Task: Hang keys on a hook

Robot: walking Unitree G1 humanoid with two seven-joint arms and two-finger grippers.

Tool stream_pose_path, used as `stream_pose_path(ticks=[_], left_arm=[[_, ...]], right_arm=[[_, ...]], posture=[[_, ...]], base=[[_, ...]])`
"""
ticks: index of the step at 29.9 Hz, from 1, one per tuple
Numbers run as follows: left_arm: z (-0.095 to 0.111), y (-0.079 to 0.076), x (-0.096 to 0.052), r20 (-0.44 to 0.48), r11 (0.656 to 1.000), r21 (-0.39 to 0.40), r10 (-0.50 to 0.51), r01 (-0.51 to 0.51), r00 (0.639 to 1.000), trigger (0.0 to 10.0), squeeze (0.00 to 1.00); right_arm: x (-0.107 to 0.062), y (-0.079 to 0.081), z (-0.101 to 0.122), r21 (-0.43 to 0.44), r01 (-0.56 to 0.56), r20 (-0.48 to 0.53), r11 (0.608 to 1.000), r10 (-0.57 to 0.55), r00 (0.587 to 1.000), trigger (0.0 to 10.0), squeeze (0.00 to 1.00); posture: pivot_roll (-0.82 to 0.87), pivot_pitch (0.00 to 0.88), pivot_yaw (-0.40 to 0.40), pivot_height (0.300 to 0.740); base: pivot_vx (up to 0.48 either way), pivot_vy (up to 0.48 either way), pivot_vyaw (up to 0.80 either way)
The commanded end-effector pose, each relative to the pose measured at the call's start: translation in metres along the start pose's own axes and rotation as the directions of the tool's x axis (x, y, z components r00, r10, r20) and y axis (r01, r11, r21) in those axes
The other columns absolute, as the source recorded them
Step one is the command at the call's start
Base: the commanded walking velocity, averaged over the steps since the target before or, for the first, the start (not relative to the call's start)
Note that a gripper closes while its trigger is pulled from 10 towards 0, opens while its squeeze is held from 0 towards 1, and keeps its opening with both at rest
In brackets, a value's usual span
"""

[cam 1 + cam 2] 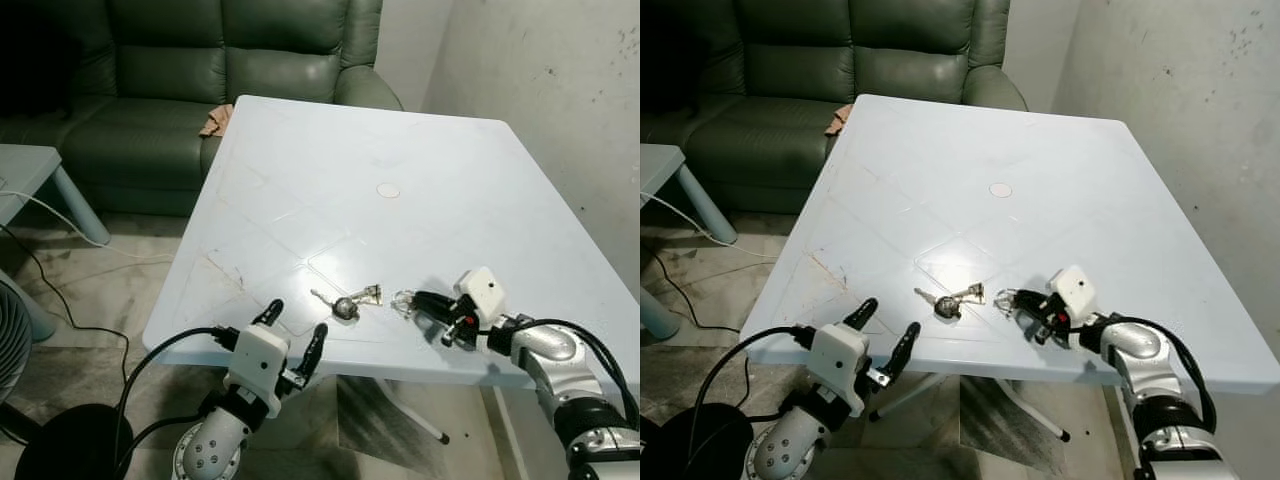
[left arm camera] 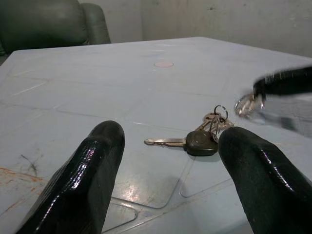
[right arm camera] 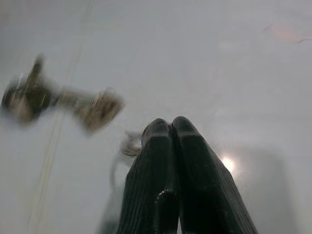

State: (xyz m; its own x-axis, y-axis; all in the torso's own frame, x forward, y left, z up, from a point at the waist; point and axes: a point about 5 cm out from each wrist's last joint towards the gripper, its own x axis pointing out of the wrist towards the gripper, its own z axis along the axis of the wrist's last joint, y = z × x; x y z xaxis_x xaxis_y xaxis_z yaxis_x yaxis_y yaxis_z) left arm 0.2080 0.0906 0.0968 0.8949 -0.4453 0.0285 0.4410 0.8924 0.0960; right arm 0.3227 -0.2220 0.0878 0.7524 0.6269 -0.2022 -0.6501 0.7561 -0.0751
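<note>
The head cameras are looking down over the table (image 1: 300, 180); both wrist cameras are skimming low along their fingers, sharing the keys (image 2: 202, 139) (blurred on the right).

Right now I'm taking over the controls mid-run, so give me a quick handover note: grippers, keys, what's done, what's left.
Left gripper: open, at the near table edge, aimed at the keys.
Right gripper: fingers pressed together over the table, tips at a small metal ring; whether it grips the ring is unclear.
Keys: flat on the table near its front edge, between the grippers, ungripped.
Done: both arms brought up to the keys.
Left: grasp the keys, lift, hang them on a hook.
</note>
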Motion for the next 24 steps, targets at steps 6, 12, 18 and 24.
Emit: stream_pose_path(ticks=[6, 12, 18, 24], left_arm=[[0.007, 0.012, 0.003, 0.023, 0.998, -0.019, 0.056, -0.055, 0.998, 10.0, 0.0], [0.01, 0.022, 0.003, 0.037, 0.995, -0.01, 0.096, -0.095, 0.995, 10.0, 0.0], [0.022, 0.05, 0.002, 0.08, 0.975, -0.047, 0.222, -0.219, 0.972, 10.0, 0.0], [0.035, 0.085, -0.005, 0.121, 0.912, -0.091, 0.41, -0.401, 0.904, 10.0, 0.0]], right_arm=[[0.015, -0.009, 0.051, 0.209, 0.04, 0.308, 0.977, -0.105, 0.946, 10.0, 0.0], [0.02, 0.0, 0.069, 0.261, 0.019, 0.415, 0.965, -0.13, 0.9, 10.0, 0.0], [0.022, 0.019, 0.084, 0.278, 0.033, 0.474, 0.96, -0.167, 0.864, 10.0, 0.0], [0.023, 0.039, 0.092, 0.308, 0.089, 0.488, 0.947, -0.237, 0.84, 10.0, 0.0]], posture=[[-0.01, 0.046, -0.075, 0.74], [-0.01, 0.032, -0.079, 0.74], [0.01, 0.002, -0.093, 0.74], [0.01, 0.0, -0.095, 0.74]], base=[[0.0, 0.0, 0.0], [0.0, 0.0, 0.0], [0.0, 0.0, 0.0], [0.0, 0.0, 0.0]])
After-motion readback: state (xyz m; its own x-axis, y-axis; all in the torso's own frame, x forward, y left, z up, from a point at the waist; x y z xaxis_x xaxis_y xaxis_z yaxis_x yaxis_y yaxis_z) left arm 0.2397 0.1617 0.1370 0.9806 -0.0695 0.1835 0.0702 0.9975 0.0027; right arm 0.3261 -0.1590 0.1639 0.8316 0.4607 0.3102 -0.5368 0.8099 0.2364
